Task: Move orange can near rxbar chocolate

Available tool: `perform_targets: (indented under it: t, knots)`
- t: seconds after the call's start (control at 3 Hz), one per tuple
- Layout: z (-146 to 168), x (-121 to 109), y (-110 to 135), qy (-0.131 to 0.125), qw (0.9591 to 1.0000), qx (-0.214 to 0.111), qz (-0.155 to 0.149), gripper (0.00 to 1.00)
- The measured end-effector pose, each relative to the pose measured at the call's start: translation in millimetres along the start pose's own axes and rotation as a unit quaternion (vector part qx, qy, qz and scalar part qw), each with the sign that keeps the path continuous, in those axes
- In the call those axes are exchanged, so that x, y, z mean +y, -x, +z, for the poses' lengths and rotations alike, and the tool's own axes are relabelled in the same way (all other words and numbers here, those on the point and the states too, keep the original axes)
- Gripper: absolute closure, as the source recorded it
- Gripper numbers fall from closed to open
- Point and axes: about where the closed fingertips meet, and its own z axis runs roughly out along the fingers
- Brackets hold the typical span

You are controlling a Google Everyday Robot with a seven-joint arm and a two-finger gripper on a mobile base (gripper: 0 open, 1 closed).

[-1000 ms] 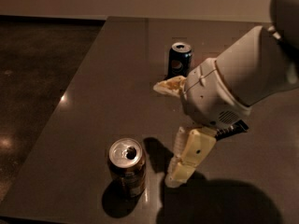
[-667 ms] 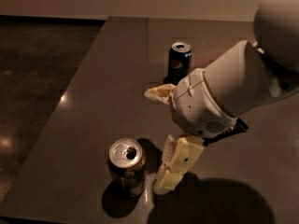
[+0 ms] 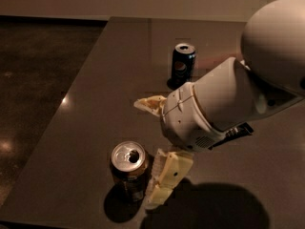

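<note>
The orange can (image 3: 127,170) stands upright near the table's front edge, its silver top with an open mouth facing up. My gripper (image 3: 156,142) is open, just right of the can. Its lower finger (image 3: 166,179) is right beside the can's right side, and its upper finger (image 3: 149,103) is farther back, apart from the can. The can is not between the fingers. A black flat end (image 3: 241,129) of the rxbar chocolate sticks out from behind my wrist at the right; the rest is hidden by the arm.
A dark blue Pepsi can (image 3: 183,64) stands upright at the back middle of the dark table (image 3: 90,113). The table's left edge runs diagonally, with dark floor (image 3: 38,80) beyond it. My bulky white arm (image 3: 238,94) covers the right side.
My gripper and arm have moved left and forward towards the orange can. The lower finger now stands next to the can. Both cans have not moved.
</note>
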Motion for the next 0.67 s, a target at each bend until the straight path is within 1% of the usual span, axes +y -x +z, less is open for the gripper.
perform_targets:
  t: [0.33, 0.67]
  knots:
    - [9.4, 6.6, 5.6, 0.016, 0.9998, -0.006, -0.008, 0.0]
    - [14.2, 13.2, 11.1, 0.031, 0.9993, -0.011, -0.016, 0.18]
